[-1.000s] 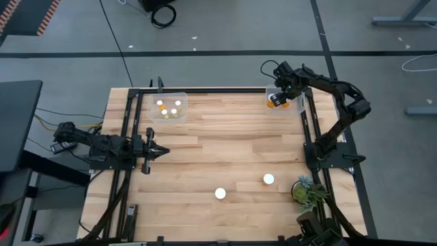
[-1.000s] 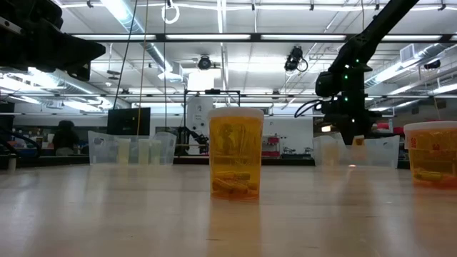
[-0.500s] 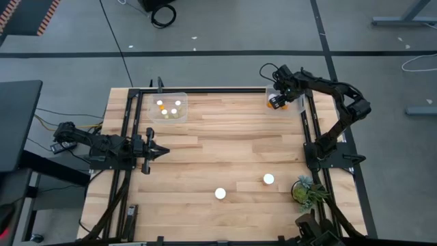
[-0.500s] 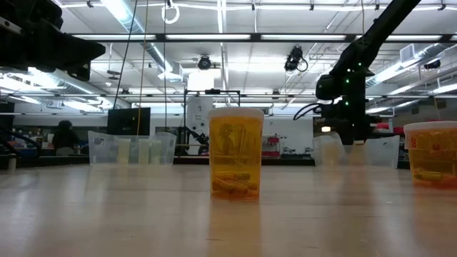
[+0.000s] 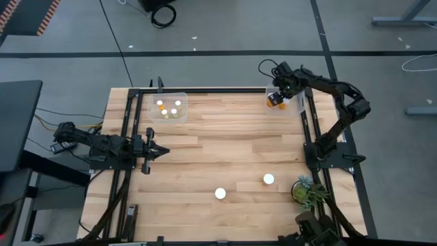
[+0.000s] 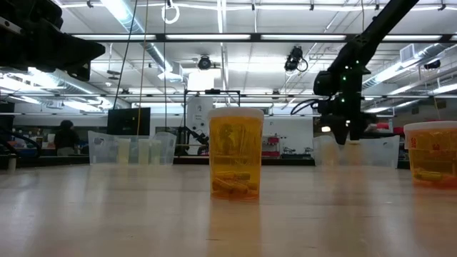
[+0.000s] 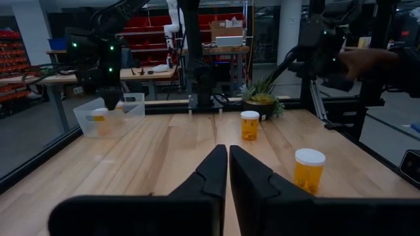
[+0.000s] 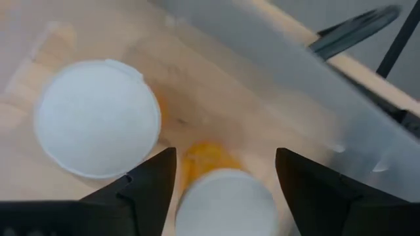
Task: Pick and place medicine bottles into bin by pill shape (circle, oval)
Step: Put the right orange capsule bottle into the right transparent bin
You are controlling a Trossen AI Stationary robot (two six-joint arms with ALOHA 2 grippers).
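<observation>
Reaching over the clear plastic bin at the far right corner of the pale wooden plank table, the right gripper hangs with its two dark fingers spread apart and nothing between them; below it, inside that bin, stand two small orange-amber bottles with round white caps, one of them directly under the gap between the fingers. At the far left, a second clear plastic bin holds several more white-capped bottles, seen from above as small white discs. Two more capped amber bottles stand upright on the bare wood near the front, one at the middle and one further right, well apart from each other and from both bins. Just beside the right one, at the table's near right corner, sits a small green potted plant. A black metal frame runs along the table's far edge and sides. The left gripper is raised at the left side of the table, its dark tapered fingers pressed together with nothing held, pointing across the smooth boards toward the right.
</observation>
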